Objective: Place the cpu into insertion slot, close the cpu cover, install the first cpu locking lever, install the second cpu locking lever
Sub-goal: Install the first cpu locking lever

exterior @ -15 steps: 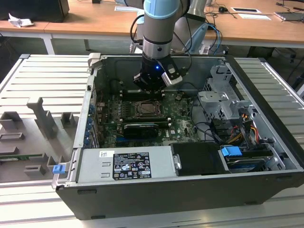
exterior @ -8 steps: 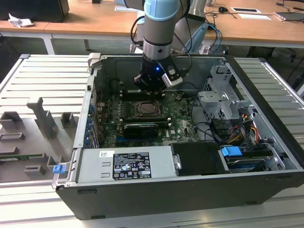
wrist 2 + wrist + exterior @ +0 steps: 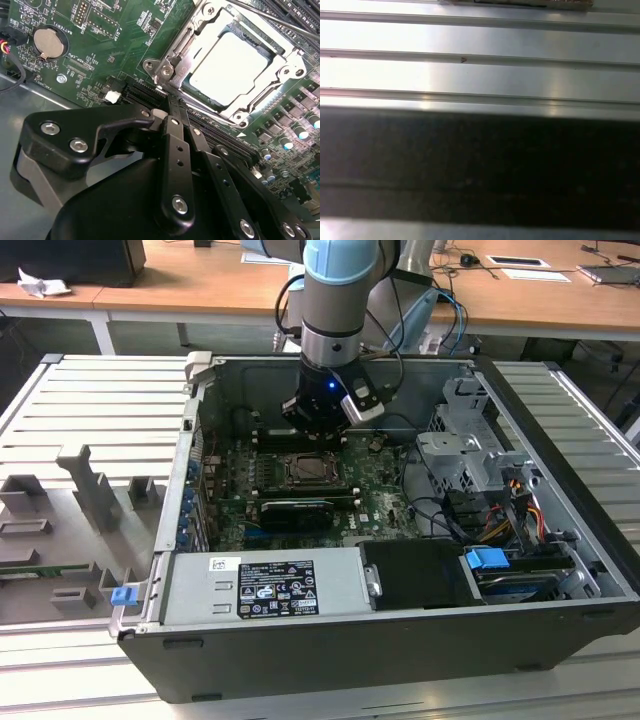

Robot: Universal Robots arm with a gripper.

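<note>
We see one arm reaching down into one open computer case (image 3: pixel 560 570), its gripper (image 3: pixel 318 425) hanging just above the far edge of the green motherboard (image 3: pixel 385 502). In the second wrist view the gripper (image 3: pixel 172 107) has its two black fingers (image 3: pixel 176 150) drawn together to a shut tip with nothing between them, and that tip sits just beside the corner of the insertion slot (image 3: pixel 165 67). One cpu (image 3: pixel 227 62), pale silver on top, lies flat in the slot, and the one cpu cover (image 3: pixel 292 65) is folded down around it, its window framing the chip. One thin metal lever rod (image 3: pixel 272 17) runs along the far side of the cover. One round coin battery (image 3: pixel 49 42) sits on the board, well apart from the slot. In the exterior view the insertion slot (image 3: pixel 313 471) lies mid-board, near the gripper, with one black graphics card (image 3: pixel 295 512) nearer us
</note>
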